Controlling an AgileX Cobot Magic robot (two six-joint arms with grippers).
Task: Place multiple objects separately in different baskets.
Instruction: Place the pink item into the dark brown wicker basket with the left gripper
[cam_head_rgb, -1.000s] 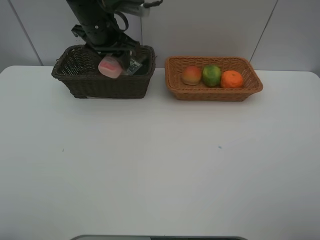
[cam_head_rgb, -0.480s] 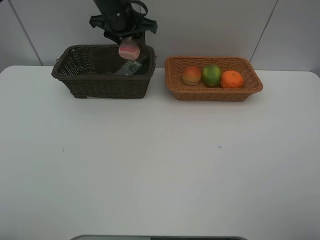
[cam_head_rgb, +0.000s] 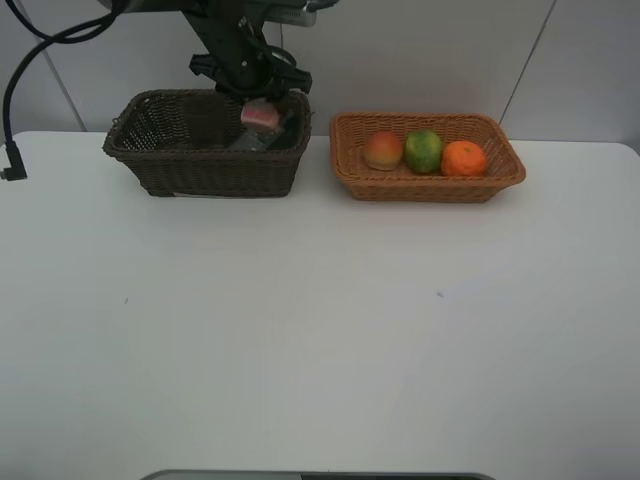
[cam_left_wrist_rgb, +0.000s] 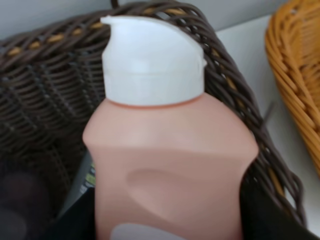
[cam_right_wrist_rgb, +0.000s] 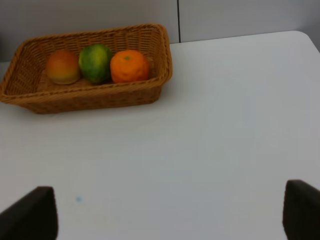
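Left gripper: I have my left gripper (cam_head_rgb: 258, 100) clamped on the pink plastic bottle with the white flip cap (cam_left_wrist_rgb: 170, 165). The left wrist view shows dark finger (cam_left_wrist_rgb: 270, 212) material pressed against the bottle's side, so the hold looks firm.

Bottle axis: its long axis runs across the hand's pointing direction, cap (cam_left_wrist_rgb: 152, 62) toward the back of the basket and base toward the front.

Bottle position: it hangs over the right-hand end of the dark brown rectangular wicker basket (cam_head_rgb: 150, 160), low against the rim in the high view. I cannot tell whether it touches anything yet.

Key relation: the basket floor lies below the bottle, beneath its side. I judge the coming move to be a short push that way, followed by a release.

Beneath the hand: a dark bottle with a grey label (cam_head_rgb: 250, 138) lies inside the same basket, just under and beside my load. The pink bottle may land on it and roll.

Right gripper: the jaws stand wide apart and hold nothing. Only two dark fingertips (cam_right_wrist_rgb: 30, 215) show at the edges of its wrist view, over bare white table (cam_head_rgb: 320, 330).

Nearer arm: the left, plainly. The right hand sits well away from the dark basket.

Other basket: the light orange-tan rectangular wicker basket (cam_head_rgb: 350, 180) lies ahead of the right hand, holding the red-yellow peach (cam_head_rgb: 383, 150), the round green fruit (cam_head_rgb: 423, 150) and the orange (cam_head_rgb: 463, 158) in a row.
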